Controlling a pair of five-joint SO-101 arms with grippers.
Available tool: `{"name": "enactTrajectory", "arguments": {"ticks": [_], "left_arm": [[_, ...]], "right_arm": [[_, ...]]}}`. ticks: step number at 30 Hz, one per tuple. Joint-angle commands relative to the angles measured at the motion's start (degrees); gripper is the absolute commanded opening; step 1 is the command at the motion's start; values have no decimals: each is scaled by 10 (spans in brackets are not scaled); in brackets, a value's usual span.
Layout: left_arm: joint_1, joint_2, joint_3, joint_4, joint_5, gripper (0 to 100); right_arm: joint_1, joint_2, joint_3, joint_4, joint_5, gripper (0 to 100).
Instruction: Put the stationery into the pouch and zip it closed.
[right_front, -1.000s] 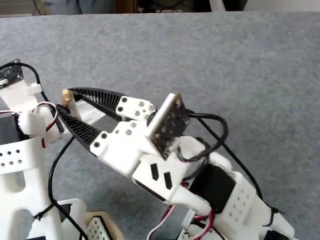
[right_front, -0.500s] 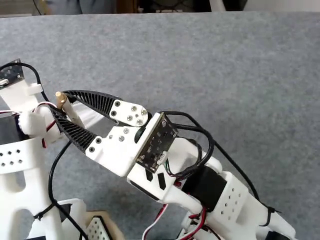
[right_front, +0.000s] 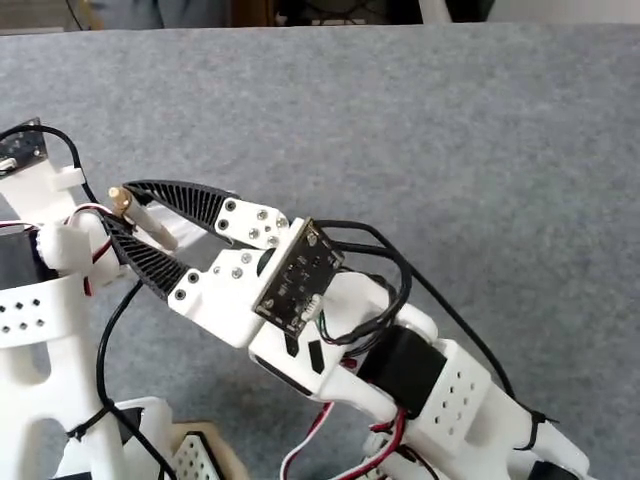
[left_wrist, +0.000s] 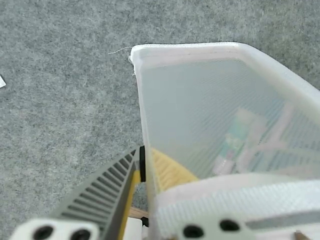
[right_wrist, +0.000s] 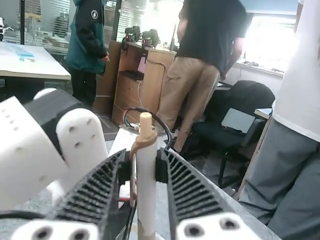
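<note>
The worktop (right_front: 480, 130) is lit evenly and softly, with only faint shadows cast. Light is let through the translucent pouch (left_wrist: 200, 110). Harsh glare is thrown by the window (right_wrist: 270, 40).

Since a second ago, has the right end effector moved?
Yes. The right end effector with its pen shifted sideways, closer to the still left arm.

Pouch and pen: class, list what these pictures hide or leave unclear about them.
pouch, left wrist view: one end cut off by the picture's edge.
stationery inside, same view: blurred by the mesh wall; kinds unclear.
pen, high view: lower end hidden between the fingers of the right gripper.
</note>
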Motion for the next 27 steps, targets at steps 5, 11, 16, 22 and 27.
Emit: {"name": "enactTrajectory", "arguments": {"ticks": [5, 11, 16, 22, 27], "left_arm": [[-15, 67, 56, 7, 2, 28], [-15, 67, 56, 7, 2, 28], [-14, 67, 56, 7, 2, 28], [-13, 67, 56, 7, 2, 28], [-16, 43, 58, 7, 2, 28]], "right_arm": [[7, -6, -1, -10, 62, 80], [6, -6, -3, -9, 68, 233], [6, -6, -3, -9, 68, 176], [33, -19, -6, -3, 64, 145], [155, -65, -7, 117, 18, 145]]}}
